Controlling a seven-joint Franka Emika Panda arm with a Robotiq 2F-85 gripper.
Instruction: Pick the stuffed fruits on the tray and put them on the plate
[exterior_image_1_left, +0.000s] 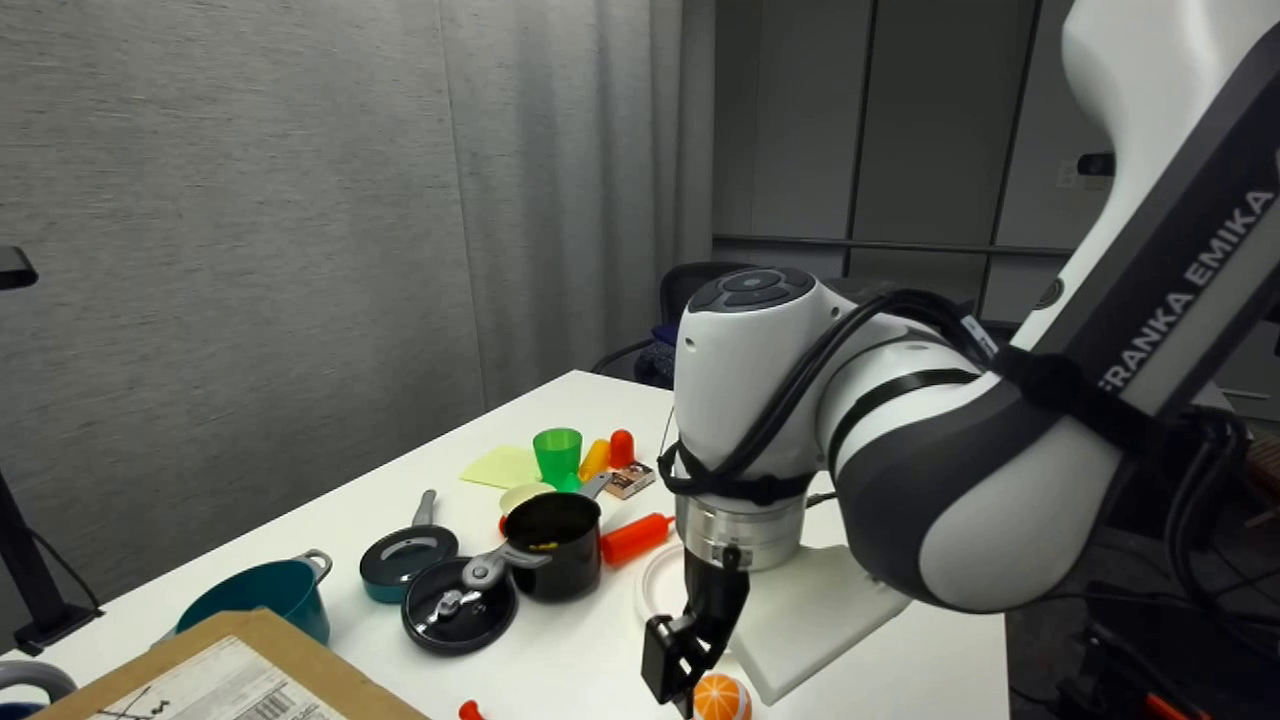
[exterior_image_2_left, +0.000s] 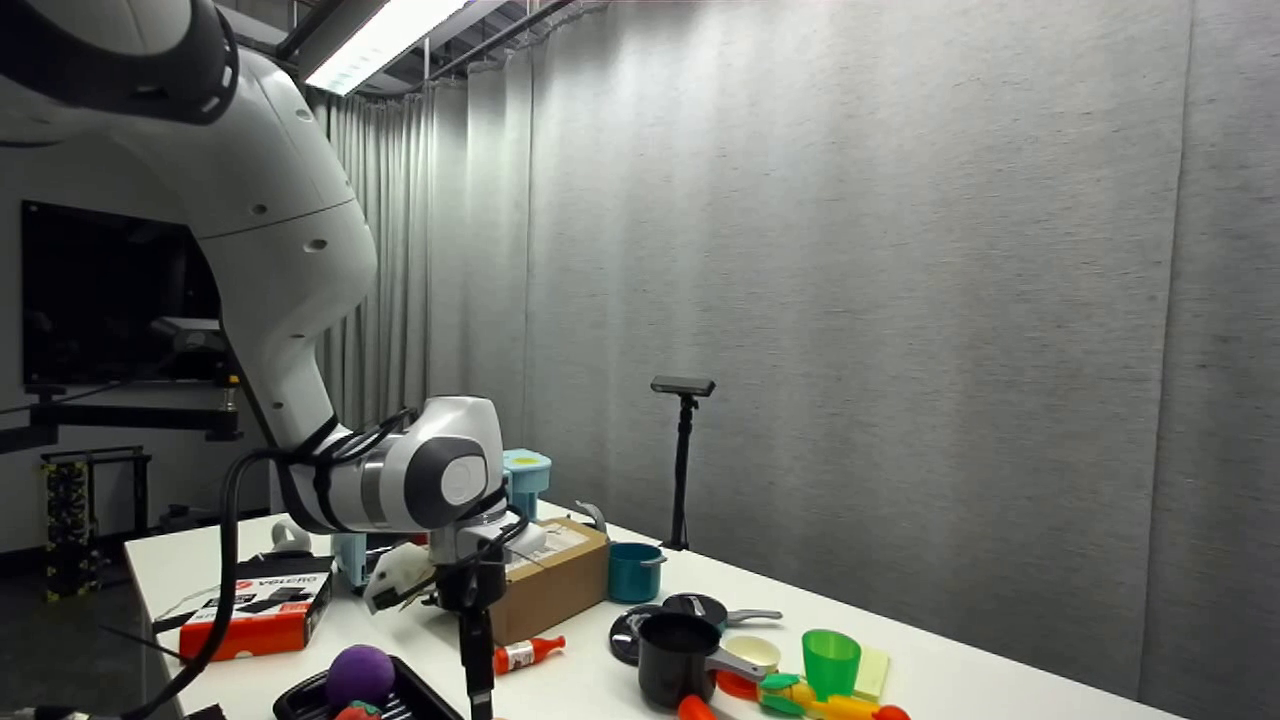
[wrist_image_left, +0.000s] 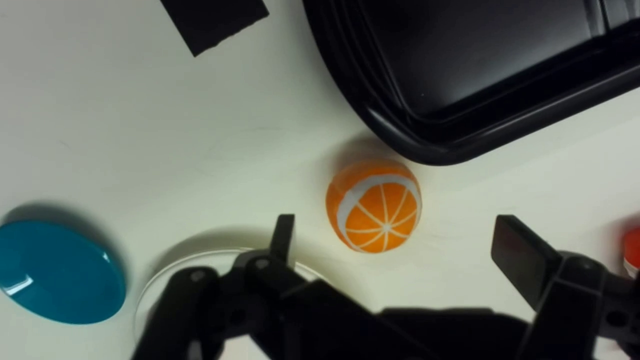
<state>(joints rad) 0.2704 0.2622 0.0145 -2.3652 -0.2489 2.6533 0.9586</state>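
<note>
My gripper is open and empty in the wrist view (wrist_image_left: 394, 225), its fingers wide apart above the table. An orange ball with a citrus-slice pattern (wrist_image_left: 377, 210) lies on the table between and beyond the fingertips, touching neither, beside the black tray's corner (wrist_image_left: 440, 150). The orange also shows beside the gripper (exterior_image_1_left: 675, 670) in an exterior view (exterior_image_1_left: 722, 698). In an exterior view a purple plush (exterior_image_2_left: 360, 676) and a red plush (exterior_image_2_left: 357, 712) sit on the tray (exterior_image_2_left: 425, 690), near the gripper (exterior_image_2_left: 482, 700). The white plate (wrist_image_left: 162, 280) is partly hidden behind the left finger; it also shows in an exterior view (exterior_image_1_left: 655, 590). Green plushes are not seen.
A blue round dish (wrist_image_left: 62, 272) lies left of the plate. A white cutting board (exterior_image_1_left: 810, 620) lies by the plate. A black pot (exterior_image_1_left: 555, 560), lid (exterior_image_1_left: 460, 620), red bottle (exterior_image_2_left: 530, 654), green cup (exterior_image_2_left: 830, 662), cardboard box (exterior_image_2_left: 555, 590) and Velcro box (exterior_image_2_left: 265, 615) stand around.
</note>
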